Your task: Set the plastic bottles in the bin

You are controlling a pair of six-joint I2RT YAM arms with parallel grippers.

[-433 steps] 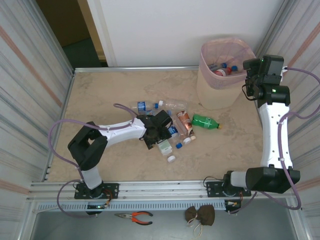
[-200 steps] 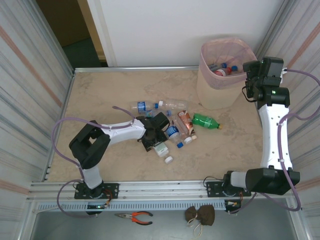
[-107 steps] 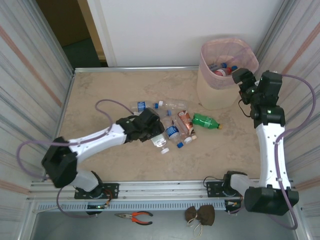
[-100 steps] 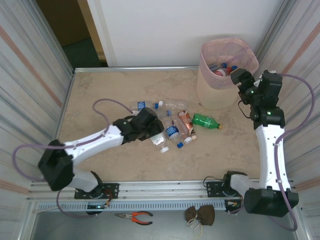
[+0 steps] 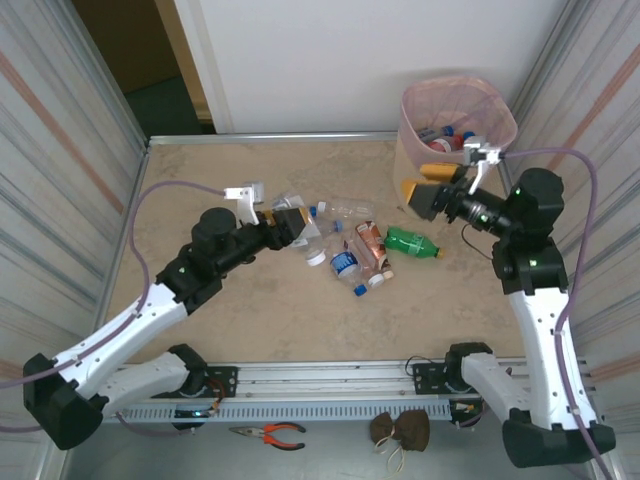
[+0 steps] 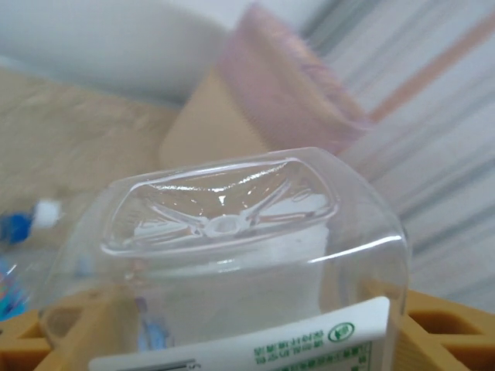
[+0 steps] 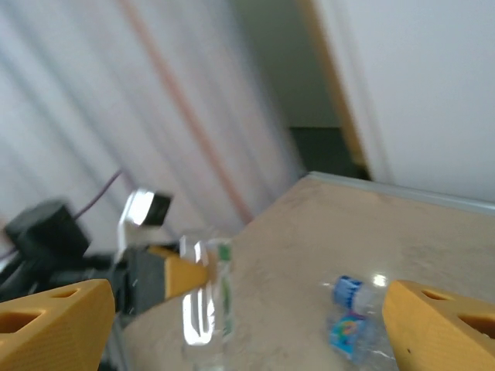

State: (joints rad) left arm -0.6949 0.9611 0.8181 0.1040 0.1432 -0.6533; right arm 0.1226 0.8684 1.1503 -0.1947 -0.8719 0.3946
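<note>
The left pincer (image 5: 288, 222) pinches the light, slippery, easily crushed clear bottle (image 6: 224, 232) across its labelled middle; the right pincer (image 7: 247, 328) is spread, empty.

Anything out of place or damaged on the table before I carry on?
Nothing spilled. Orange-handled pliers and a brown pouch lie on the near ledge, unrelated to the job. The plastic bottles on the table lie scattered.
</note>
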